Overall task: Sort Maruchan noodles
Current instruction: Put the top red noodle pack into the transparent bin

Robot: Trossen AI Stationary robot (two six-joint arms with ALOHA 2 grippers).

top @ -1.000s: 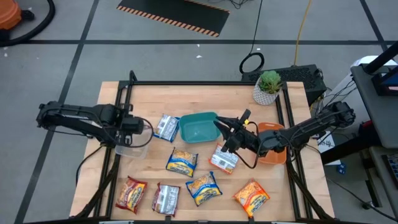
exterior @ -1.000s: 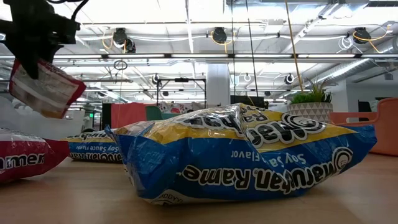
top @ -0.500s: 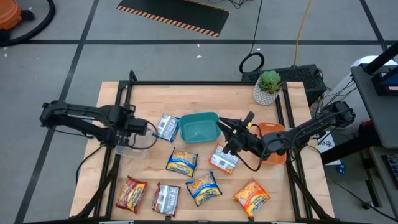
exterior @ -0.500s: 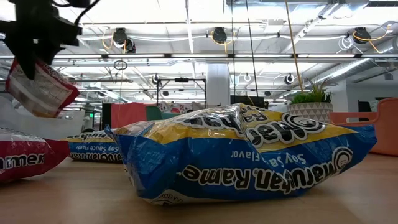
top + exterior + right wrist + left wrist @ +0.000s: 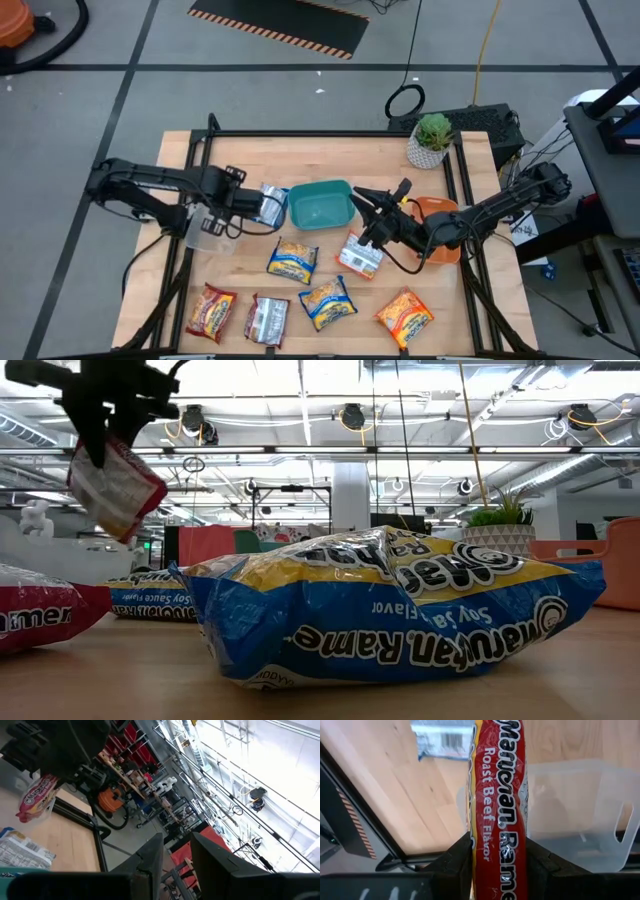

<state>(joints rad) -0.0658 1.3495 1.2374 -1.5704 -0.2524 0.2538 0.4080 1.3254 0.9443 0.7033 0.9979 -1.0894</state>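
My left gripper (image 5: 252, 203) is shut on a red Maruchan roast beef packet (image 5: 495, 795), above the table between a clear plastic bin (image 5: 212, 232) and the teal bin (image 5: 320, 205). The packet hangs in the low view (image 5: 118, 488). My right gripper (image 5: 368, 212) is slightly open and empty beside the teal bin's right edge, tipped upward. Other packets lie flat on the table: blue-silver (image 5: 268, 205), white-red (image 5: 360, 255), two blue-yellow (image 5: 292, 260) (image 5: 328, 300), red (image 5: 210, 310), dark red (image 5: 268, 318), orange (image 5: 405, 315). My left gripper pinches the red packet between its two fingers (image 5: 462, 857), which close on its two flat faces near its upper end (image 5: 105, 452). The fingers come from above, pointing down. The packet hangs tilted below them, clear of the table and the bins.
An orange tray (image 5: 440, 230) lies under my right arm at the table's right. A potted plant (image 5: 432, 140) stands at the far right corner. A dark frame rail (image 5: 200, 160) runs along the table's left side.
My left gripper has carried the red packet toward the table's right edge, from above the clear bin toward the teal bin, and a little higher. It stays shut on the packet, which still hangs below it.
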